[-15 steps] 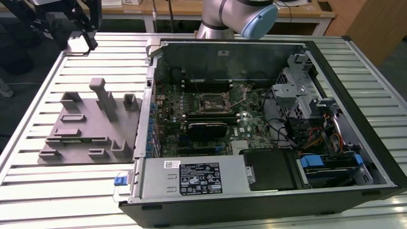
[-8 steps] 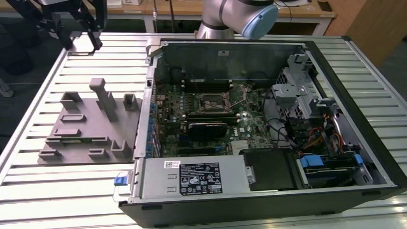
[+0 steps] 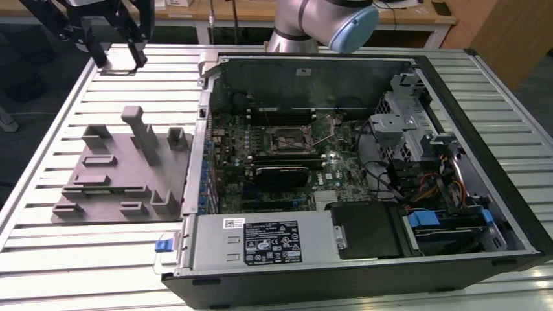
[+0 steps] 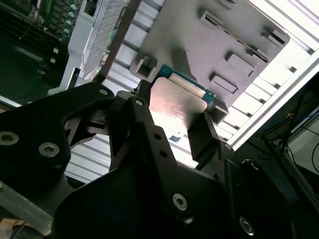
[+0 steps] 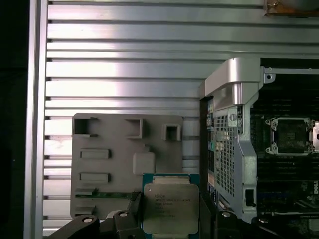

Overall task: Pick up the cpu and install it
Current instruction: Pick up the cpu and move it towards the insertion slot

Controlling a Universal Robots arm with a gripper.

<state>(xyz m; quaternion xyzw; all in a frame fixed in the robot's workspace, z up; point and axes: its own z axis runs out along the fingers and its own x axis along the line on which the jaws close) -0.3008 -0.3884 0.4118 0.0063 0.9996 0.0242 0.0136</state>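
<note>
The cpu [image 5: 170, 206] is gripped between the two fingers of the gripper [image 5: 171, 213], which is closed on its opposite edges, as is shown in both wrist views. The cpu is held flat, its metal top turned toward the first wrist camera. It is carried in the air, near the grey tray [image 5: 107, 137] but not touching it.

In the exterior view the gripper [image 3: 116, 58] is found over the far corner of the table [image 3: 78, 272], at the exterior view's left, beside the open case [image 3: 363, 278].

The pick-up part is judged to be done. The installing is left to do. The socket [image 3: 289, 137] on the motherboard [image 3: 337, 168] is seen empty, and it lies well apart from the cpu, inside the case.
</note>
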